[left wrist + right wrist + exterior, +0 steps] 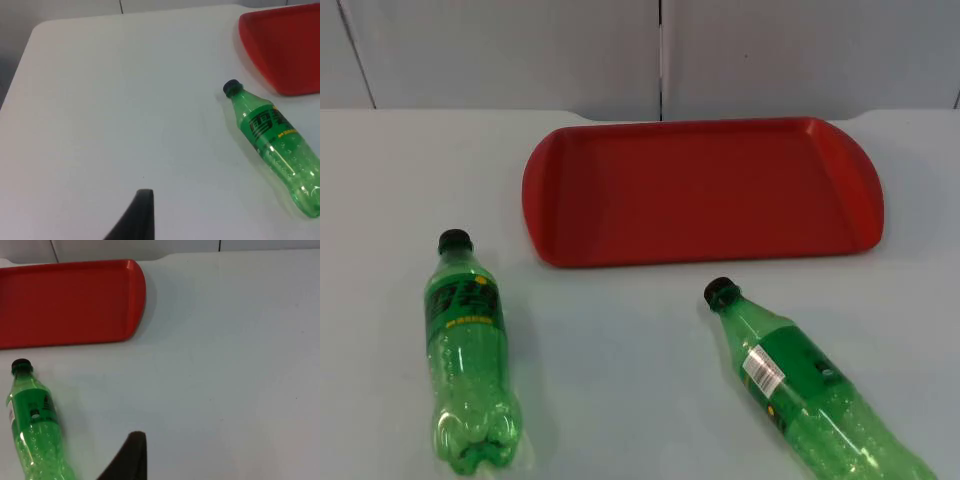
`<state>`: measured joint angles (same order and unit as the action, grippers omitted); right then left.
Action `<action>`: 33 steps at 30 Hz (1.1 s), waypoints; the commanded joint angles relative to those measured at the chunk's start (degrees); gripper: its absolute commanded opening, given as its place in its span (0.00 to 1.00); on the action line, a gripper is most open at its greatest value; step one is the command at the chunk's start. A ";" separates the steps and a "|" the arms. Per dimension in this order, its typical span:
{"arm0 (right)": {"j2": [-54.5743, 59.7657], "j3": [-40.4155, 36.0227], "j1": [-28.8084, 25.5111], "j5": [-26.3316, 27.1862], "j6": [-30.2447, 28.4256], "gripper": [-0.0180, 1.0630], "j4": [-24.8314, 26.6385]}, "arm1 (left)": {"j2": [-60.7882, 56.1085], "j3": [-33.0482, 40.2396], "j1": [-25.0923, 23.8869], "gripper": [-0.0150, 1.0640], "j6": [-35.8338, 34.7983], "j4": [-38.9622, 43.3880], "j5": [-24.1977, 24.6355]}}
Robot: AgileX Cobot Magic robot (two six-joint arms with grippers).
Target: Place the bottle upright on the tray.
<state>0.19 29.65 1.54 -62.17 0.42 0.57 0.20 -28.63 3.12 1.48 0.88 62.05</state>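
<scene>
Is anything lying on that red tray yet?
No. The red tray is bare; both green bottles lie on the white table in front of it.

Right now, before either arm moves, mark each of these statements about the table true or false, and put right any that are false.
1. Two green bottles lie on their sides on the table. True: the left bottle and the right bottle.
2. The red tray already holds a bottle. False: nothing lies in it; both bottles are on the white table.
3. Both bottles have black caps. True.
4. The bottles touch each other. False: they lie apart, one on each side.
5. The caps point away from the tray. False: both caps point toward it.
</scene>
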 commanded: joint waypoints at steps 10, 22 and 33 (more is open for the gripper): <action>-0.19 -0.14 -0.34 0.43 0.03 0.99 0.07 | 9.39 -5.36 0.20 0.99 -0.63 -1.89 -2.99; -0.19 -0.14 -0.34 0.43 0.03 0.99 0.07 | 19.73 -6.69 0.20 0.99 -2.47 -3.11 -9.32; -0.19 -0.14 -0.34 0.43 0.03 0.99 0.07 | 29.99 -6.69 0.20 0.99 -2.47 -5.93 -15.96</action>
<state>0.19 29.65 1.54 -62.05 0.30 0.57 29.03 -34.99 3.12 -0.46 -3.79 47.76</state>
